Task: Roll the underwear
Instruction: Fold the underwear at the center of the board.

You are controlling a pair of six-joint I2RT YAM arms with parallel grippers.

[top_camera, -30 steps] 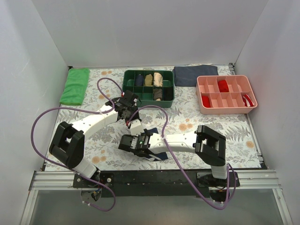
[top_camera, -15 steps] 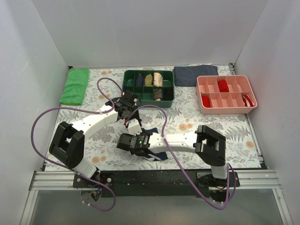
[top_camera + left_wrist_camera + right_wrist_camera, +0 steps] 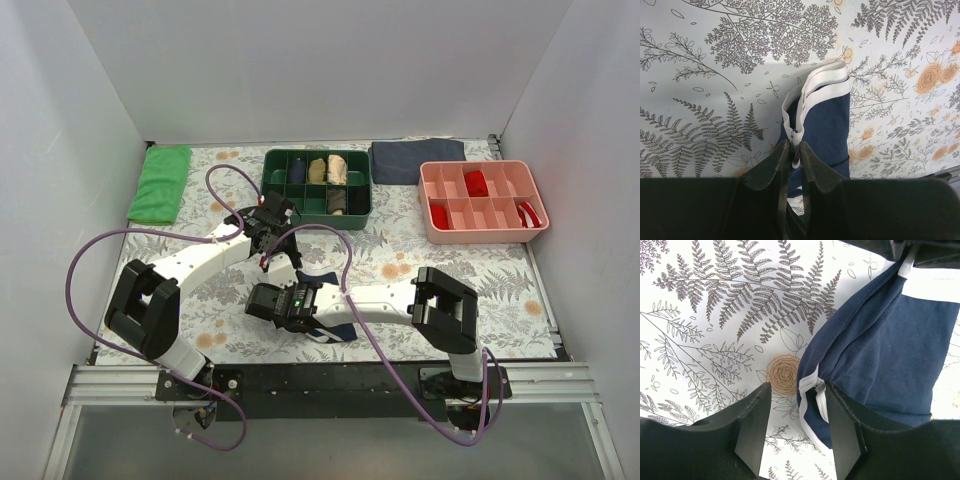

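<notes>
most of the underwear [image 3: 338,330] hides beneath the right arm [image 3: 375,298]

We saw a fern-printed table [image 3: 480,275]. Left of the green bin [image 3: 350,214] lay a green cloth [image 3: 160,183]; right of it, a grey-blue folded cloth [image 3: 417,160] and a pink tray [image 3: 485,236]; nearer than it, the underwear [image 3: 827,130].

Looks like a robotics lab test cell to me, not anybody's home. Plain white walls [image 3: 300,70] box in three sides. An aluminium rail [image 3: 110,383] runs along the near edge, with the left arm [image 3: 200,258] and right arm [image 3: 380,298] mounted there, purple cables [image 3: 69,283] looping off them. The fern-print tablecloth [image 3: 200,190], green divider tray [image 3: 350,214], pink divider tray [image 3: 485,236] and the underwear [image 3: 827,125] read as staged props. Can't quite tell what the red bits in the pink one are.
</notes>
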